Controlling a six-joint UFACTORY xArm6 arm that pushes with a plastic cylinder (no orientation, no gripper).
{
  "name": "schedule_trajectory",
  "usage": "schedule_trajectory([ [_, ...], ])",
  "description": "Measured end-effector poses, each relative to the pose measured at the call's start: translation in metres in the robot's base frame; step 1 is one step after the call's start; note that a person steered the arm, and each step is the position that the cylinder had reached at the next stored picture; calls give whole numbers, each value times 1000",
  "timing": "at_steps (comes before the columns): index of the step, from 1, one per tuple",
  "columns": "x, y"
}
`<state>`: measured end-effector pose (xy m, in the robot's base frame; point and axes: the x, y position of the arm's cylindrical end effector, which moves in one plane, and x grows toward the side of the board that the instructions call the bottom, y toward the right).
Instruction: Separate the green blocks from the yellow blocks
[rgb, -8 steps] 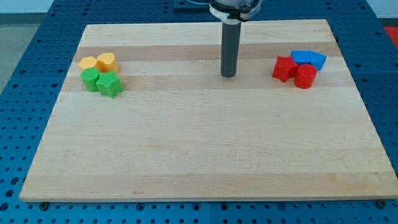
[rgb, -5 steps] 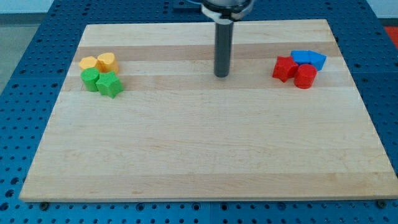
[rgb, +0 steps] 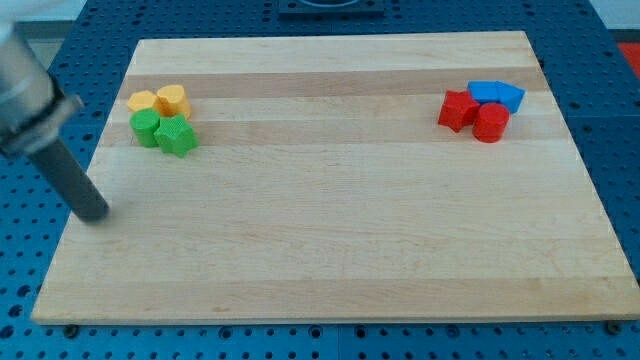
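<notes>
Two yellow blocks, a flat one (rgb: 142, 101) and a rounded one (rgb: 171, 99), sit at the board's upper left. Directly below them, touching, are a green round block (rgb: 146, 127) and a green star-shaped block (rgb: 176, 135). My tip (rgb: 95, 214) rests on the board near its left edge, below and to the left of the green blocks, well apart from them. The rod leans up toward the view's upper left corner.
At the upper right a cluster holds two blue blocks (rgb: 496, 95), a red star-shaped block (rgb: 458, 110) and a red round block (rgb: 490, 122). The wooden board (rgb: 330, 220) lies on a blue perforated table.
My tip has swept from the board's upper middle far to the left and down, to near the left edge. No block has moved.
</notes>
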<state>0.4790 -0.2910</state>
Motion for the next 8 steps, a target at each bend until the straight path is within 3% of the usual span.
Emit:
schedule_trajectory([
  [2,-61,-12],
  [3,-63,-11],
  [5,-70,35],
  [7,-111,116],
  [8,-111,119],
])
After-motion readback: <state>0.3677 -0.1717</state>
